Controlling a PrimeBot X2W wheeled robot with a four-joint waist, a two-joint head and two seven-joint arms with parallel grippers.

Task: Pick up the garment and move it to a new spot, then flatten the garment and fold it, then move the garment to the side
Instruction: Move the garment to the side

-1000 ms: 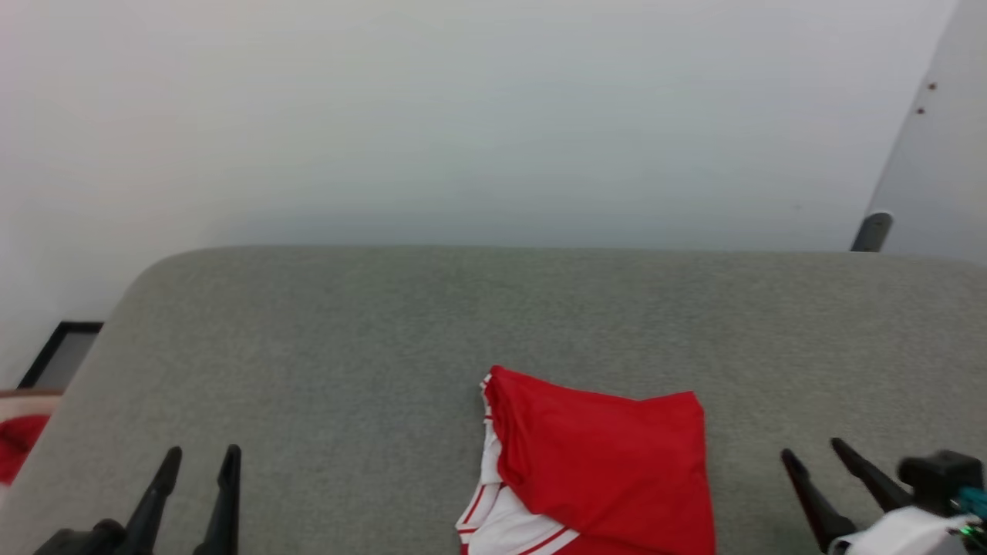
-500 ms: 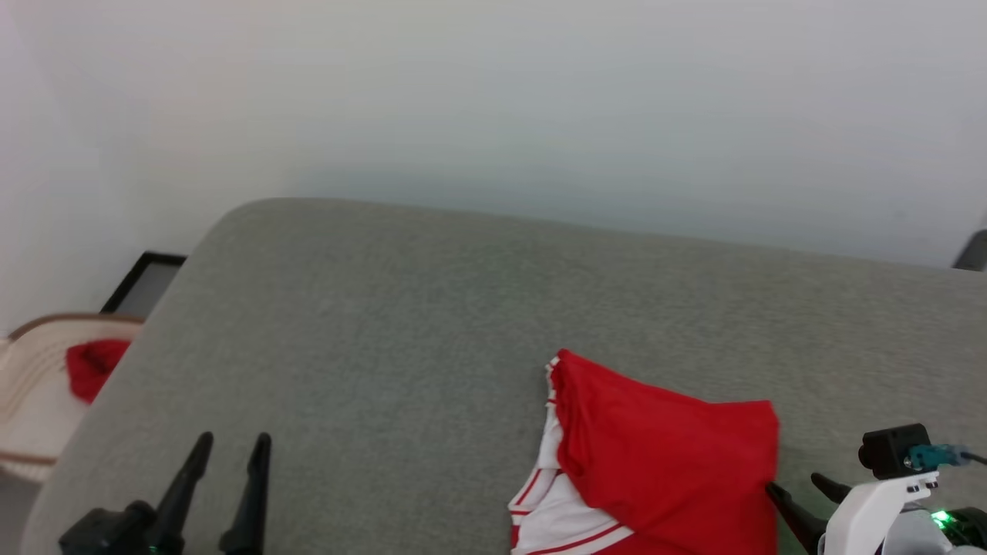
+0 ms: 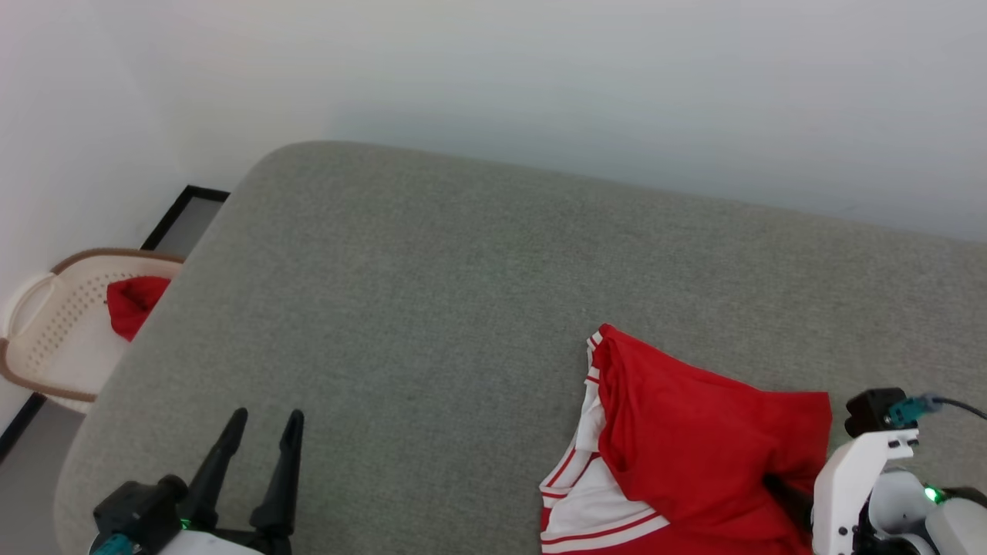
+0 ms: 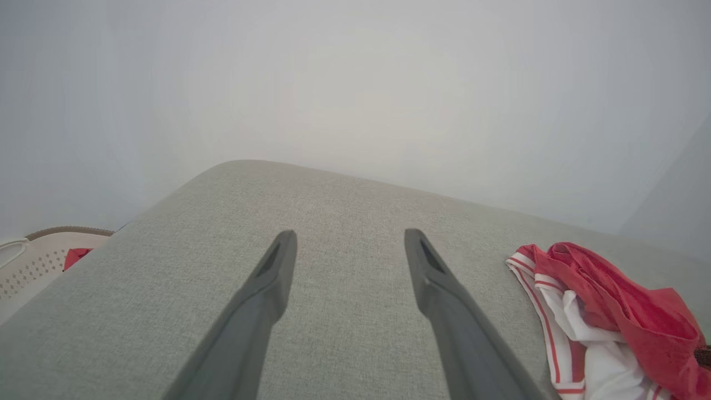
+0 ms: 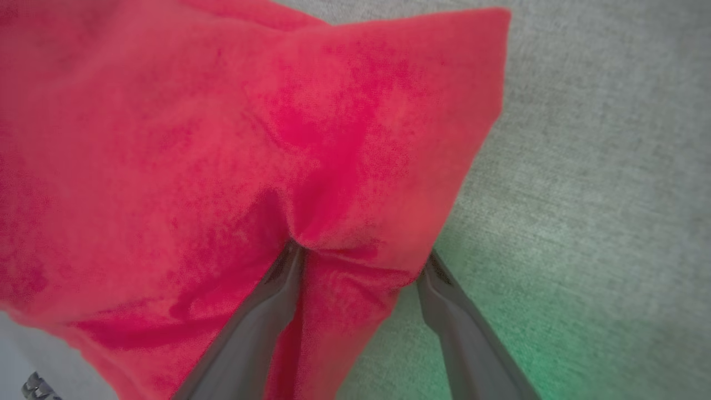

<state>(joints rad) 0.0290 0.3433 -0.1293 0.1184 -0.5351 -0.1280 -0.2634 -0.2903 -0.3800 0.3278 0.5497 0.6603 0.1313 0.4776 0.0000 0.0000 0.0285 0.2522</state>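
Garment [image 3: 694,439] over right claw [image 5: 361,255] tips

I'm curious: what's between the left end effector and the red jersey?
Only bare grey cushion between left end effector and jersey, seen in the head view.

My right gripper [image 5: 361,253] is now in at the right edge of the garment [image 3: 694,432], with red cloth bunched between its fingers and lying over their tips. A second ago it stood well clear to the right. I am turned further too, so the beige basket [image 3: 54,339] shows more fully at left.
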